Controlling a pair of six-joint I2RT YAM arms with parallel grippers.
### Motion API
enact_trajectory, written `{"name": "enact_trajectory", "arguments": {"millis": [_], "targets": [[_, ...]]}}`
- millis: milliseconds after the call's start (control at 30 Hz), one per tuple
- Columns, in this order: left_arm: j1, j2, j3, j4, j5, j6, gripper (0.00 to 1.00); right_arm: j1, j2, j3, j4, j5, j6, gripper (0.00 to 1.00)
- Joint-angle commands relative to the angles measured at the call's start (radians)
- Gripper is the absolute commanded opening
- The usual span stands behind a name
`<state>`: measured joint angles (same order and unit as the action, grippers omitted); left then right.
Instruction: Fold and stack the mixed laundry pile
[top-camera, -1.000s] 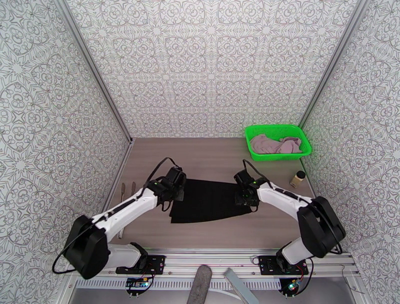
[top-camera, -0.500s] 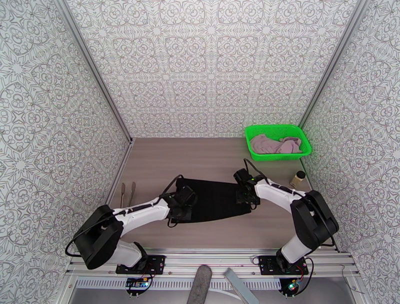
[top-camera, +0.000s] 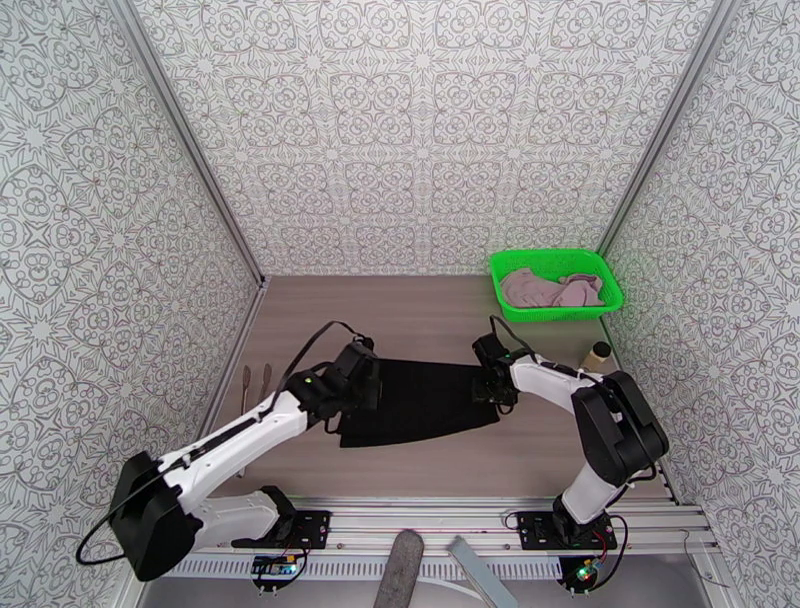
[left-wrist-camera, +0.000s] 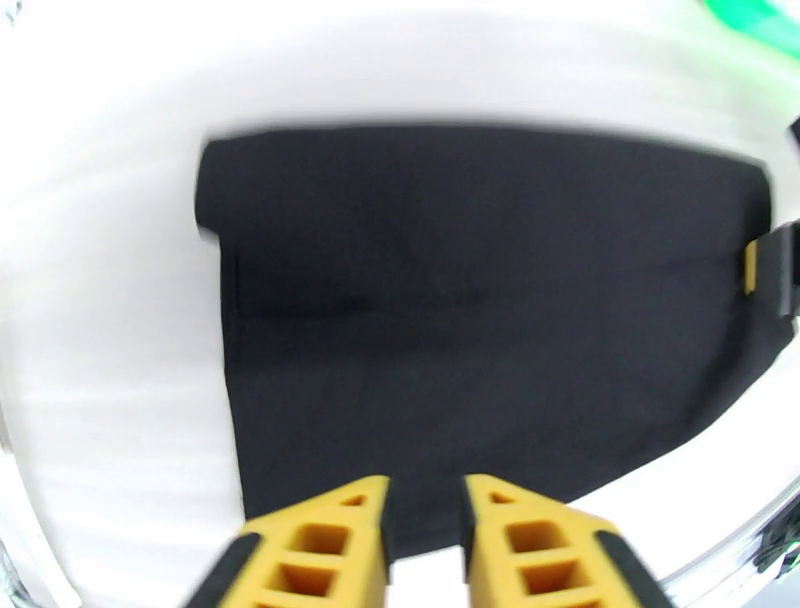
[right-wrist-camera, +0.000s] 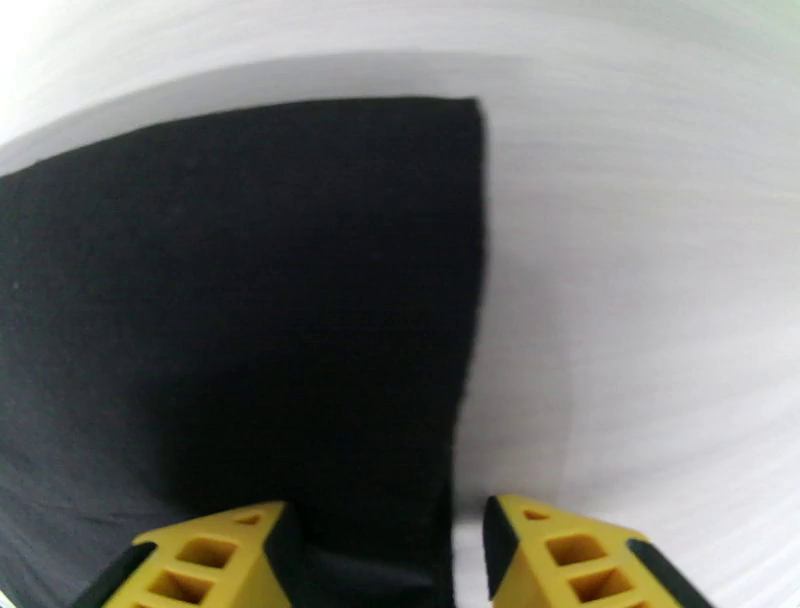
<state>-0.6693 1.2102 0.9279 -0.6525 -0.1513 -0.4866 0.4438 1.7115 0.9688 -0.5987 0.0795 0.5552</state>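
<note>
1. The black garment (top-camera: 420, 402) was seen spread flat on the table (top-camera: 420, 310), to the left of the green basket (top-camera: 555, 315) and nearer the arm bases than it.
2. The pink garment (top-camera: 550, 290) was seen crumpled inside the basket, not yet folded.
3. The left gripper (left-wrist-camera: 425, 485) was found at the black garment's end farther from the basket. Its jaws were parted by a narrow gap and nothing was held between them.
4. The right gripper (right-wrist-camera: 385, 515) was found at the end nearer the basket. Its jaws were spread wide and set astride the cloth's side edge, but were not closed on it.
5. The black cloth was judged thin, light and limp. It would be expected to sag and drag if lifted at a single point.
6. A hold at two corners of one edge, one per gripper, was judged best, so that the edge could be carried over evenly.
7. Because the cloth lay flush with the table, a low pinch at the very hem was judged necessary. A fingertip could otherwise slide over it or bunch the layers.
8. The pink garment was judged equally soft. Being bunched, it would need to be lifted out of the basket by an exposed fold and spread before folding.
</note>
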Motion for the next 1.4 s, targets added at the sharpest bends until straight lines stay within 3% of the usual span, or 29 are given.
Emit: {"name": "enact_trajectory", "arguments": {"millis": [0,133,300,367,567,667,1000,1167,1367], "targets": [[0.025,-0.047,-0.005,0.07,0.087,0.118,0.34,-0.006,0.122,-0.057,0.059,-0.066,0.027,0.45],[0.054,-0.136,-0.071,0.17,0.124,0.116,0.45,-0.005,0.179,-0.047,0.067,-0.077,0.034,0.26],[0.185,-0.164,-0.116,0.179,0.21,0.0,0.52,-0.005,0.186,-0.042,0.055,-0.062,0.041,0.0],[0.224,-0.142,-0.116,0.165,0.274,-0.003,0.5,-0.005,0.171,-0.03,0.036,-0.054,0.039,0.0],[0.223,-0.066,-0.142,0.207,0.339,0.0,0.48,-0.005,0.03,0.031,-0.094,0.01,0.005,0.0],[0.207,-0.008,-0.17,0.292,0.391,-0.043,0.39,-0.006,-0.066,0.063,-0.173,0.073,-0.03,0.0],[-0.015,0.304,-0.012,0.412,0.394,-0.104,0.14,-0.014,-0.213,0.122,-0.264,0.159,-0.173,0.0],[-0.107,0.454,0.095,0.461,0.441,-0.141,0.12,-0.013,-0.22,0.176,-0.285,0.15,-0.225,0.0],[-0.138,0.575,0.195,0.417,0.42,-0.147,0.1,-0.013,-0.21,0.299,-0.355,0.133,-0.289,0.0]]}}
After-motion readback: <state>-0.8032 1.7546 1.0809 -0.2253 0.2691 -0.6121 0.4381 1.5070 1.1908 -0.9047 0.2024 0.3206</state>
